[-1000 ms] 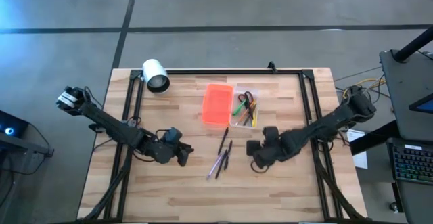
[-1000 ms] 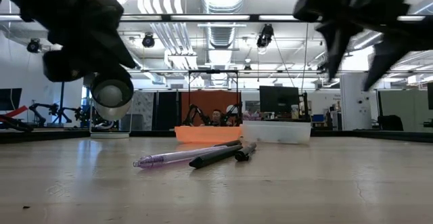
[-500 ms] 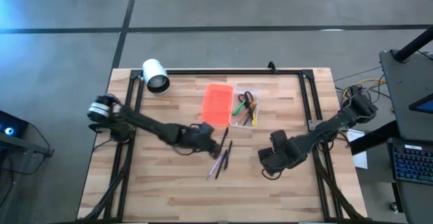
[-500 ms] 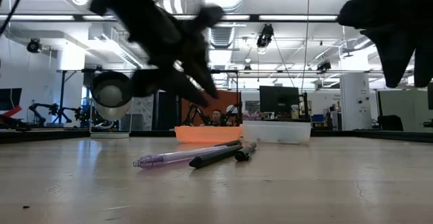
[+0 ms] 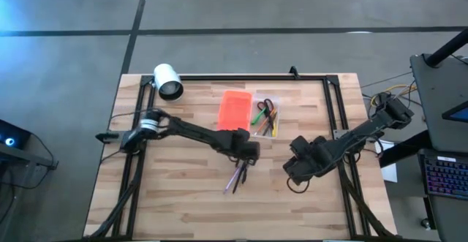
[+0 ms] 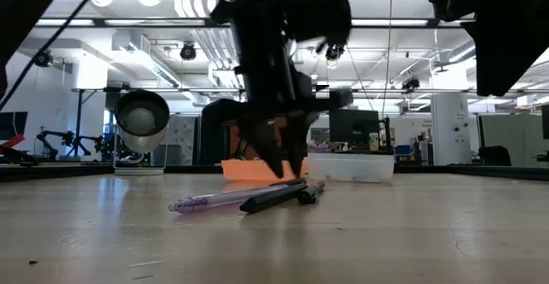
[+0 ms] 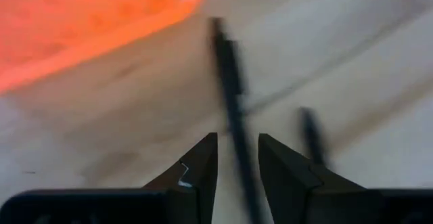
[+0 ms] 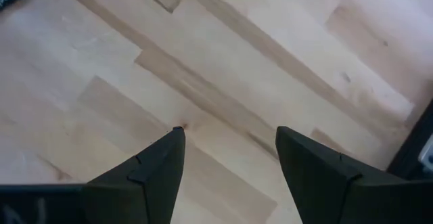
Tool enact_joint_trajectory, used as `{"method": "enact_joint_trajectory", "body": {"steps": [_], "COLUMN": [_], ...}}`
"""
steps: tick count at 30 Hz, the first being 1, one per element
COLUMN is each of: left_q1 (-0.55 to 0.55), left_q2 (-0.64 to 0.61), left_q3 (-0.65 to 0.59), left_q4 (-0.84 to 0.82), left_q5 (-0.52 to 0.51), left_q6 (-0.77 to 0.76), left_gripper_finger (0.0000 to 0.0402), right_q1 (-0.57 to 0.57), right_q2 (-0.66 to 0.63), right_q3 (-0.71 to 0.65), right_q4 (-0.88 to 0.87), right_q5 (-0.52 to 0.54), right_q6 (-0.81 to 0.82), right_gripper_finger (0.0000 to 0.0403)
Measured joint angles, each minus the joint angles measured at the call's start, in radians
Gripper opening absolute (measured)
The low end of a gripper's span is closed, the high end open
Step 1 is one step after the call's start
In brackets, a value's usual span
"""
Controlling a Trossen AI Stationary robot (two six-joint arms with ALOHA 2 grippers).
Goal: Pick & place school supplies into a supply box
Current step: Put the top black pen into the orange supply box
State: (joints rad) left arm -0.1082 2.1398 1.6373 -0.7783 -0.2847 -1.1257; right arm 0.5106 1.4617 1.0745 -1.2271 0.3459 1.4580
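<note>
Orange plastic marks the flat lid of my supply box, lying on the pale wooden table with the clear plastic tray just beside it; green, yellow and orange pens and a small pair of black-handled scissors sit in that tray. Near the lid and tray, toward the table's middle, three loose pens lie close together: a long translucent purple pen, a dark pen alongside it, and a shorter dark marker just beyond.

My left gripper is stretched across the table and hangs low right over these pens. From my left wrist I see my two dark fingers set narrowly apart, with one slim dark pen running between them; the fingers have not closed on it. A second dark pen lies just beside, and the orange lid glows farther off.

My right gripper waits above bare wood on the right side, well apart from the pens, its fingers spread wide and holding nothing. A white cylinder lies at the table's far left corner.
</note>
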Motion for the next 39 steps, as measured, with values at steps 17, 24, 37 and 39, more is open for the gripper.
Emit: {"method": "enact_joint_trajectory", "body": {"steps": [17, 24, 37, 39], "left_q1": [0.045, 0.049, 0.050, 0.041], "left_q2": [0.086, 0.083, 0.019, -0.013], "left_q3": [0.097, 0.033, 0.017, 0.015], "left_q4": [-0.166, -0.108, -0.065, -0.030], "left_q5": [0.050, 0.094, 0.170, 0.219], "left_q6": [0.086, 0.120, 0.086, 0.077], "left_gripper_finger": [0.0090, 0.0072, 0.0012, 0.0012], "right_q1": [-0.021, -0.032, -0.049, -0.056], "right_q2": [-0.036, -0.036, -0.152, -0.202], "right_q3": [-0.005, -0.008, -0.052, -0.078], "right_q4": [0.003, 0.003, 0.003, -0.001], "right_q5": [0.051, 0.068, 0.188, 0.204], "right_q6": [-0.044, -0.092, -0.087, -0.066], "right_gripper_finger": [0.0224, 0.0224, 0.0205, 0.0201]}}
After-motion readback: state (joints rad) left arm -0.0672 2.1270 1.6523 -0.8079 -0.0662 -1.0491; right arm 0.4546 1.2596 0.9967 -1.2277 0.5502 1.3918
